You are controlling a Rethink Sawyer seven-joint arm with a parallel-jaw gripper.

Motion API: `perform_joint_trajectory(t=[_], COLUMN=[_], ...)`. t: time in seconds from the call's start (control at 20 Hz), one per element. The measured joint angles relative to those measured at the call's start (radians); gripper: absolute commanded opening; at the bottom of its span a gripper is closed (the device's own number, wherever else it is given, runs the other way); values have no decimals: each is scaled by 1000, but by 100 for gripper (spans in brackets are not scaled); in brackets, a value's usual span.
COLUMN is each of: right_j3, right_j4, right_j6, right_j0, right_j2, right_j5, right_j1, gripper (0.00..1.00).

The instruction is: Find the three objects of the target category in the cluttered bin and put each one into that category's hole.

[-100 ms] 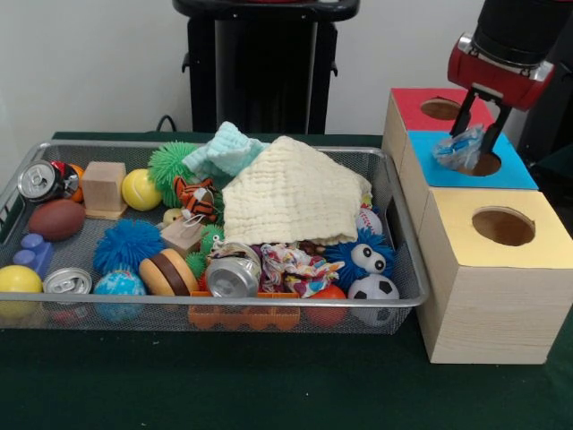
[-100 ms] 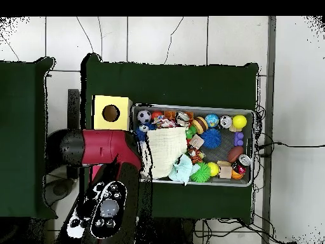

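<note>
Gripper point(image 1: 477, 128) low over the blue-topped box point(image 1: 510, 170), just at the left rim of its round hole point(image 1: 486, 164) — fingers point(image 1: 495, 124) parted, letting go of a crumpled clear plastic wrapper point(image 1: 457, 149) with a bluish tint. Wrapper hanging at the hole's edge, over the blue top, not down inside. Behind it the red-topped box point(image 1: 414, 107) with its own hole; in front, nearest the camera, the yellow-topped box point(image 1: 497, 260), hole empty as far as visible.

To the left, wire-mesh bin point(image 1: 394, 206) on the green table point(image 1: 269, 376), packed full. Large cream cloth point(image 1: 291, 202) draped over the middle, a pale teal cloth point(image 1: 224, 150) bunched behind it. Crushed silver can point(image 1: 233, 276) at the front centre, another can point(image 1: 67, 283) at front left, a third point(image 1: 38, 181) at the far-left corner. Also a wooden block point(image 1: 104, 186), a yellow tennis ball point(image 1: 141, 189), a small brown football point(image 1: 55, 219), a blue spiky ball point(image 1: 127, 244), a toy burger point(image 1: 169, 272), a little soccer ball point(image 1: 372, 291) and a blue fuzzy toy with big eyes point(image 1: 363, 255).

From overhead — red arm point(image 2: 101, 148) lying across the boxes, only the yellow-topped one showing beside the bin; gripper itself hidden under the arm.
</note>
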Motion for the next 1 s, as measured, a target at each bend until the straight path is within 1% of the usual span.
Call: perform_joint_trajectory(t=[0.45,1.0], right_j3=[1,5], right_j4=[17,39], right_j6=[0,0], right_j0=[-3,-8], right_j2=[0,0], right_j5=[-22,-27], right_j1=[-1,-3], gripper=[100,100])
